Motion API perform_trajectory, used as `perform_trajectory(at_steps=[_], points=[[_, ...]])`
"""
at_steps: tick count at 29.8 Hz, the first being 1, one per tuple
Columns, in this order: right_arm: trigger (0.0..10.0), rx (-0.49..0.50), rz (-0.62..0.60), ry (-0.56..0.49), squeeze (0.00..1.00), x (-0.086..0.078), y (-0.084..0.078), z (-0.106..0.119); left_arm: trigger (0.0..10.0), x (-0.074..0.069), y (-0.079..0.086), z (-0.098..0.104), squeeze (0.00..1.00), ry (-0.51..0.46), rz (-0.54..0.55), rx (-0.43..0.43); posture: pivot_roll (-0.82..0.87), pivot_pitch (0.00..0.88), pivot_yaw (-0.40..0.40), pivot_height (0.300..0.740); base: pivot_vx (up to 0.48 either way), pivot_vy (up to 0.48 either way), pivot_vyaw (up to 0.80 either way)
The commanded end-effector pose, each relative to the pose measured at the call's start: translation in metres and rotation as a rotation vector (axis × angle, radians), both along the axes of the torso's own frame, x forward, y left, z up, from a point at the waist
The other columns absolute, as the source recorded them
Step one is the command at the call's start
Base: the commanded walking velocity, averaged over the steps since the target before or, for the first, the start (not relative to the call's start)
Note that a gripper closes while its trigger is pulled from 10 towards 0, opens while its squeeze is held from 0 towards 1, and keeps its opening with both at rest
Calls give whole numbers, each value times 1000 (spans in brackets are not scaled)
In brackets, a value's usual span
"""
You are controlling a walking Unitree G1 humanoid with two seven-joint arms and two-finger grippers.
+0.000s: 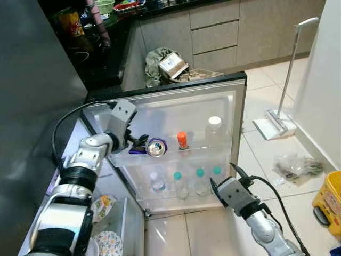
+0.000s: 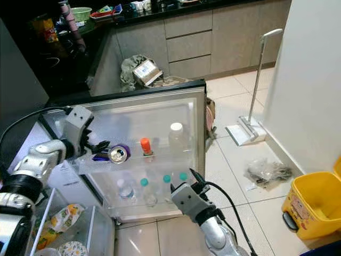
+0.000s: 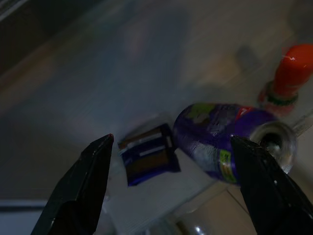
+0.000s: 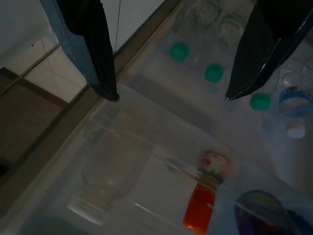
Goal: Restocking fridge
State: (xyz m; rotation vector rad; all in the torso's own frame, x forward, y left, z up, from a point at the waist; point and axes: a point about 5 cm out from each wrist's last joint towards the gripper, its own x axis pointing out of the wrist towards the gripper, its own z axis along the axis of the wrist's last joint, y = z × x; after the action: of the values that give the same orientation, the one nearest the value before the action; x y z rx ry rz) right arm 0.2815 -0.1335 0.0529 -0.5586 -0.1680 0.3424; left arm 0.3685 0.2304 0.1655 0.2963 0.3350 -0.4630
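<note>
Right gripper (image 1: 222,178): nearest the camera, low at the near right edge of the open fridge door (image 1: 234,101), its two black fingers spread apart and holding nothing.
Left gripper (image 1: 139,143): at the left end of the door's upper shelf (image 1: 202,151), fingers released and parted, with a purple can (image 1: 155,147) lying on its side just beyond their tips; from the wrist view it is unclear whether the fingers touch it.
Small packet (image 3: 149,159): dark blue, flat, just beside the can on the left; its print is unreadable.
Upper shelf, further right: an orange-capped bottle (image 1: 183,140) with a red and green label, then a clear white-capped jar (image 1: 213,129).
Lower shelf: four water bottles (image 1: 186,181) in a row, three with green caps, one with a white cap.
Open room: bare pale floor tiles (image 1: 266,160) right of the door.
Room: a white mop (image 1: 282,101) stands against the right wall, a crumpled plastic bag (image 1: 297,165) near it, a yellow bin (image 2: 314,205) at the near right.
Far side: grey cabinet drawers (image 1: 216,34) and a bag of rubbish (image 1: 165,66) on the floor.
</note>
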Motion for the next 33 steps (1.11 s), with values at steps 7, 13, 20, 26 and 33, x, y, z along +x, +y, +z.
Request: perform_trajectory(at_steps=[7, 13, 20, 26, 33], points=[[10000, -1, 14, 18, 0, -4, 4, -6, 10000, -38, -2, -27, 0, 155, -120, -6, -97, 55, 170, 740, 0, 0, 0], [10000, 0, 12, 10, 0, -2, 4, -4, 10000, -41, -26, -71, 0, 216, -58, 15, -108, 53, 166, 740, 0, 0, 0], [10000, -4, 14, 8, 0, -2, 3, -3, 10000, -41, -45, -80, 0, 249, -2, -64, -118, 50, 161, 740, 0, 0, 0], [10000, -4, 14, 3, 0, -1, 3, -2, 10000, -32, -49, -77, 0, 208, 103, -103, -122, 51, 161, 740, 0, 0, 0], [10000, -3, 14, 1, 0, 0, 4, -2, 10000, -18, -59, -65, 0, 179, 141, -204, -123, 48, 159, 740, 0, 0, 0]])
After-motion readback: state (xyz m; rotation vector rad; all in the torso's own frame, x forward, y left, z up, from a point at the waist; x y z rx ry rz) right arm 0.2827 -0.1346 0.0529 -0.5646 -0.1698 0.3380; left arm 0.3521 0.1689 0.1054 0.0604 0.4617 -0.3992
